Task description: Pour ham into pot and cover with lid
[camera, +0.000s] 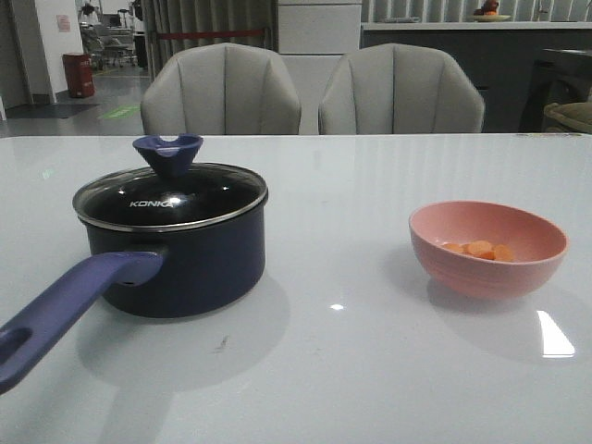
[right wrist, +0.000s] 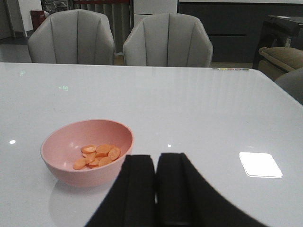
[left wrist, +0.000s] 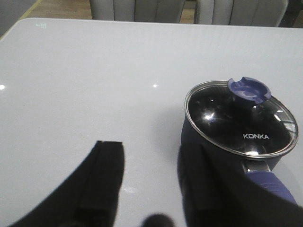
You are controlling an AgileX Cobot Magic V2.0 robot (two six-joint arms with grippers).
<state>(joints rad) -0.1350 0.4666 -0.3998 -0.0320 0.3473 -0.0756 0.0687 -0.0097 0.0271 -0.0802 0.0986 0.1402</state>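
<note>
The dark navy pot stands on the left of the white table, its purple-blue handle pointing at the front left edge. The glass lid with its blue knob sits on the pot. On the right, a pink bowl holds the orange ham slices. Neither gripper shows in the front view. My left gripper is open and empty above the table, beside the pot and lid. My right gripper is shut on nothing, close beside the bowl and ham.
Two grey chairs stand behind the table's far edge. A wide stretch of bare tabletop lies between pot and bowl.
</note>
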